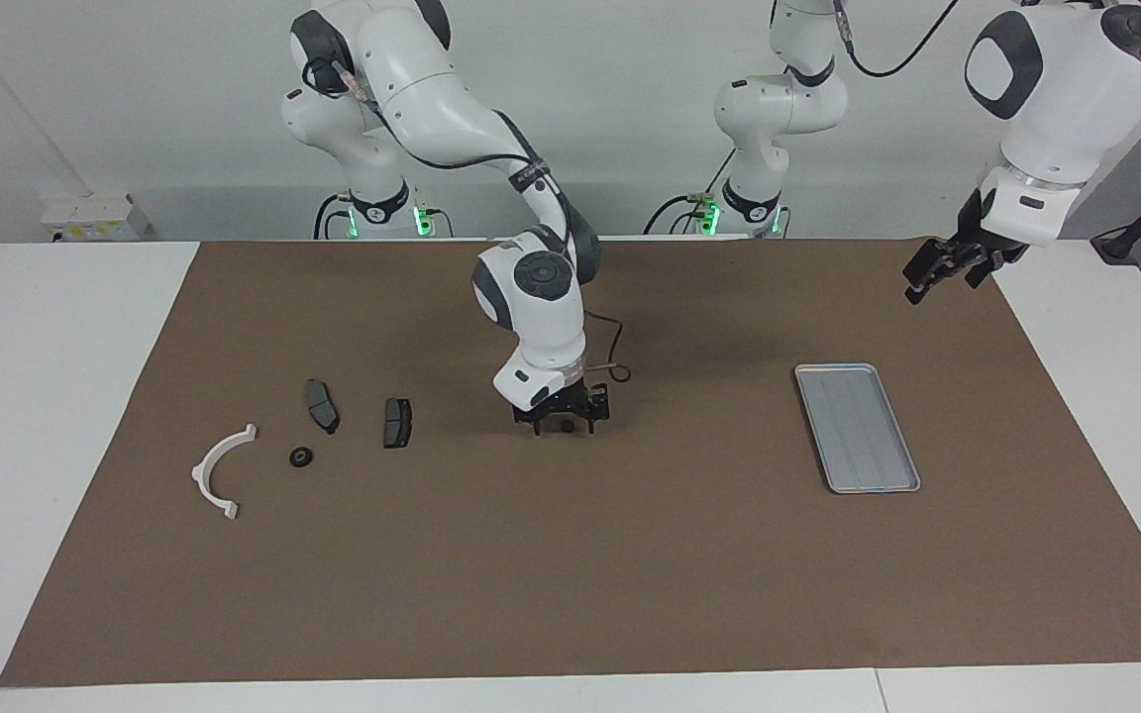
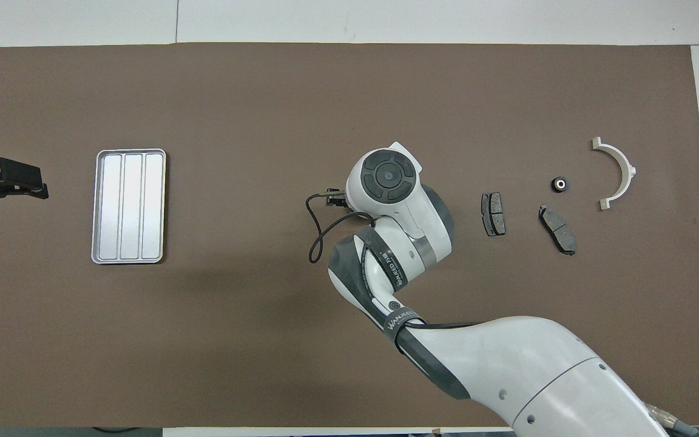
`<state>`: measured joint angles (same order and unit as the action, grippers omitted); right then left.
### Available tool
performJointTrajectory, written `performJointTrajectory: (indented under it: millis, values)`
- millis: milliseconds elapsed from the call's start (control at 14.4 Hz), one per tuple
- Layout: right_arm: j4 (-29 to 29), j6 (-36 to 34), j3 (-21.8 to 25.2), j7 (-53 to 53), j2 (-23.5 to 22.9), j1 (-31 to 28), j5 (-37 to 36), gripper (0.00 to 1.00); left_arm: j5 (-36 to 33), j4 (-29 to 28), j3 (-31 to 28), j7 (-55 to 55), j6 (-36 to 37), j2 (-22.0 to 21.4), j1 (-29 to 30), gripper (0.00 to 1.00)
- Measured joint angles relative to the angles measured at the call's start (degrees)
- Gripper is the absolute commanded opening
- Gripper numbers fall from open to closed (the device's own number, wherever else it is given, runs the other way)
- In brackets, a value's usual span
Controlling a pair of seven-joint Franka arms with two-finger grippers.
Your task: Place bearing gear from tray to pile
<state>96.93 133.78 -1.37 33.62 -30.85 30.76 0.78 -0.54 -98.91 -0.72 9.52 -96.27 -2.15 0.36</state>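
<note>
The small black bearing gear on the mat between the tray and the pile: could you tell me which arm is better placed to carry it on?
The right. The right gripper is down on the mat around the bearing gear, beside the pile. The left gripper waits in the air off the tray's end.

Even bright overhead light, both views sharp. My arms cast soft shadows on the mat (image 1: 570,555); tray (image 2: 130,206) shows mild glare.
</note>
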Motion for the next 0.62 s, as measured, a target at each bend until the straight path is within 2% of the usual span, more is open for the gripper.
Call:
performJointTrajectory:
  millis: [485,554,623]
  values:
    - [0.5,0.2,-0.1,0.0,-1.2,0.7,0.0,0.89,0.1,-0.4,0.5,-0.1,0.0,0.0,-0.3,1.0]
    - [0.5,0.2,0.0,-0.1,-1.3,0.7,0.0,0.86,0.1,-0.4,0.5,-0.1,0.0,0.0,-0.3,1.0]
    - [0.5,0.3,0.0,-0.1,-1.3,0.7,0.0,0.73,0.1,-0.4,0.5,-0.1,0.0,0.0,-0.4,1.0]
